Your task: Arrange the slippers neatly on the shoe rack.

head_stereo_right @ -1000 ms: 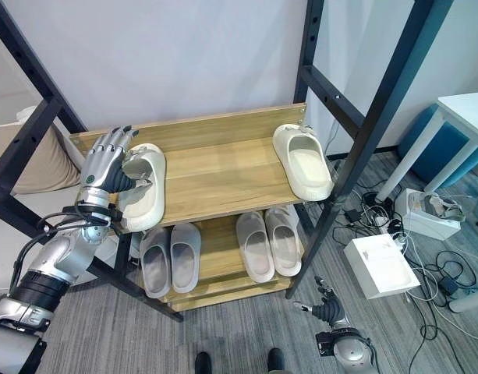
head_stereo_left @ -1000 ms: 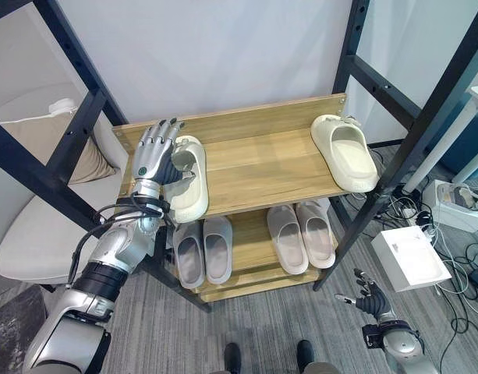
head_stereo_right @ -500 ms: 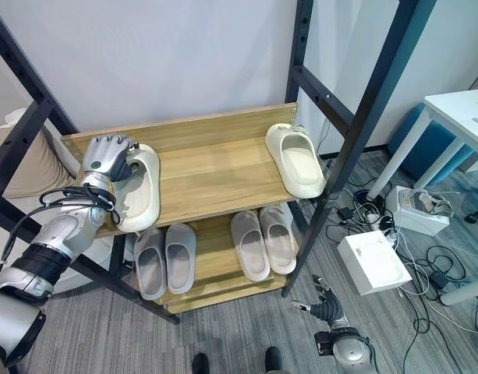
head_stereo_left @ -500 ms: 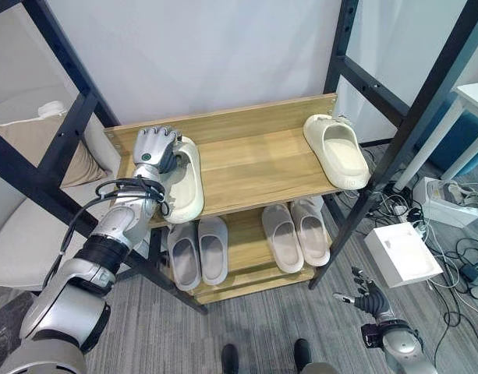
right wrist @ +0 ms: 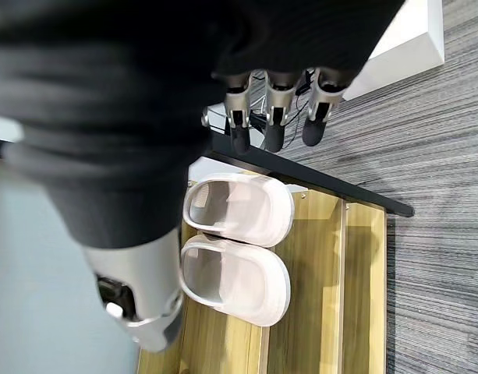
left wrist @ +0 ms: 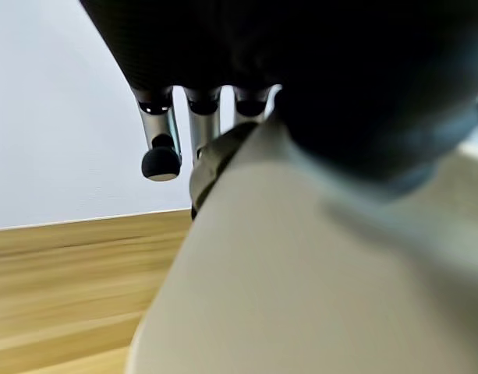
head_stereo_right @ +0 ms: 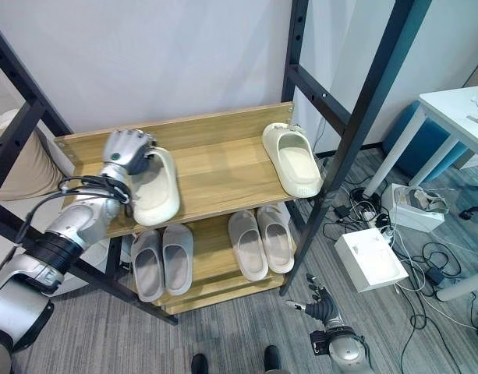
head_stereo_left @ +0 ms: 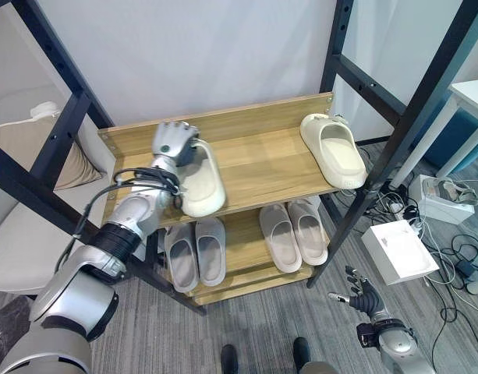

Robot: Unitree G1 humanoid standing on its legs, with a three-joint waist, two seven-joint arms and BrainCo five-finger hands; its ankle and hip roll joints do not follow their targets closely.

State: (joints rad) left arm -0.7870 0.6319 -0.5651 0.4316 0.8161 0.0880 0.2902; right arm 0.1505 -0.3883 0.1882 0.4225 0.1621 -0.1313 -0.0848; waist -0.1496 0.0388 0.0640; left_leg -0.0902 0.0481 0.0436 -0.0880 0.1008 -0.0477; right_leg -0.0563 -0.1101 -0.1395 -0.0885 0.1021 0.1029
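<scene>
Slippers: near us, over grey carpet [head_stereo_left: 262, 327], our right hand [head_stereo_left: 362, 298] hangs with fingers loosely spread, holding nothing. On the rack's [head_stereo_left: 262, 167] lower shelf we see two grey pairs [head_stereo_left: 196, 253] [head_stereo_left: 295, 234]. On the top shelf our left hand [head_stereo_left: 172, 142] curls over the toe of a cream slipper [head_stereo_left: 201, 181]; its mate [head_stereo_left: 334, 149] lies far right. Behind is a white wall [head_stereo_left: 207, 54]. How the thumb grips, we cannot tell.

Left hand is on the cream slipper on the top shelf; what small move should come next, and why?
Probably slide it further right along the top shelf. The left hand is curled on the toe of the cream slipper, whose heel angles toward the front edge, while its mate sits far off at the shelf's right end.
</scene>
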